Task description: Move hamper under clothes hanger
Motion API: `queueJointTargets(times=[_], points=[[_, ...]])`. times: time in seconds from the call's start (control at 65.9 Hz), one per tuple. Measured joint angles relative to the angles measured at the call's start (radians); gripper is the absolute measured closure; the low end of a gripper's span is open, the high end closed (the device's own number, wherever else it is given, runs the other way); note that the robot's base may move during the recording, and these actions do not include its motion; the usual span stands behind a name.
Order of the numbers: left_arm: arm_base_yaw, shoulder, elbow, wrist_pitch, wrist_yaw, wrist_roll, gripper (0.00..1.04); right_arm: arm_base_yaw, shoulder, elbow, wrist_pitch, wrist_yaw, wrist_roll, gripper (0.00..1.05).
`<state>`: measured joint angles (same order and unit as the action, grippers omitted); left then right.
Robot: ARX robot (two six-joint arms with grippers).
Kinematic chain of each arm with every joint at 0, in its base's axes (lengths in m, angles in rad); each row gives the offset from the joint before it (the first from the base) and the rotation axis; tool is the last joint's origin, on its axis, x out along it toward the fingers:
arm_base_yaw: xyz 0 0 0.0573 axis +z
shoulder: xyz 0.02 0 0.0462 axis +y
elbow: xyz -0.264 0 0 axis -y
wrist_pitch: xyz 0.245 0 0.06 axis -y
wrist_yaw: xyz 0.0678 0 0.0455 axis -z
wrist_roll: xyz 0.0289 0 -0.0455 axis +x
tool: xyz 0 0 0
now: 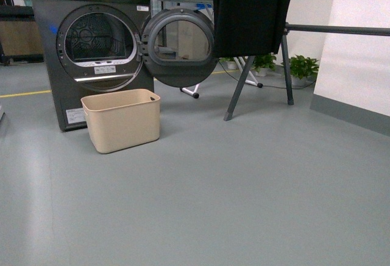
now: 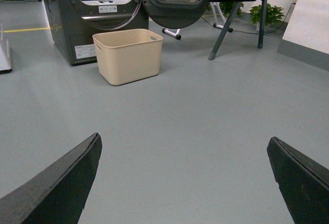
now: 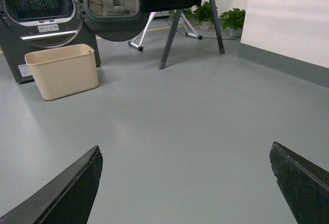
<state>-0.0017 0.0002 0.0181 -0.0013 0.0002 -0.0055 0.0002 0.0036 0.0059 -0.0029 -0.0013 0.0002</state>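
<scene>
The beige hamper (image 1: 122, 119) stands on the grey floor right in front of the dark grey machine; it also shows in the left wrist view (image 2: 128, 55) and the right wrist view (image 3: 62, 71). The clothes hanger (image 1: 286, 64), a dark grey rack on splayed legs with a black garment (image 1: 250, 13) hung on its bar, stands to the hamper's right and farther back. My left gripper (image 2: 183, 147) and right gripper (image 3: 185, 154) are open and empty, well short of the hamper. Neither arm shows in the front view.
A dark grey front-loading machine (image 1: 79, 52) stands behind the hamper, its round door (image 1: 180, 46) swung open toward the rack. A white folding frame (image 1: 192, 89) and potted plants (image 1: 301, 68) are at the back. A white wall (image 1: 359, 64) is on the right.
</scene>
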Motion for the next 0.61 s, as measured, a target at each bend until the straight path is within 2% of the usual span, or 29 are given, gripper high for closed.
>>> queueJointTargets(times=[0.607], points=[[0.0,0.0,0.0,0.0,0.0,0.0,0.07,0.0,0.0,0.0,0.0,0.0,0.0,0.08]])
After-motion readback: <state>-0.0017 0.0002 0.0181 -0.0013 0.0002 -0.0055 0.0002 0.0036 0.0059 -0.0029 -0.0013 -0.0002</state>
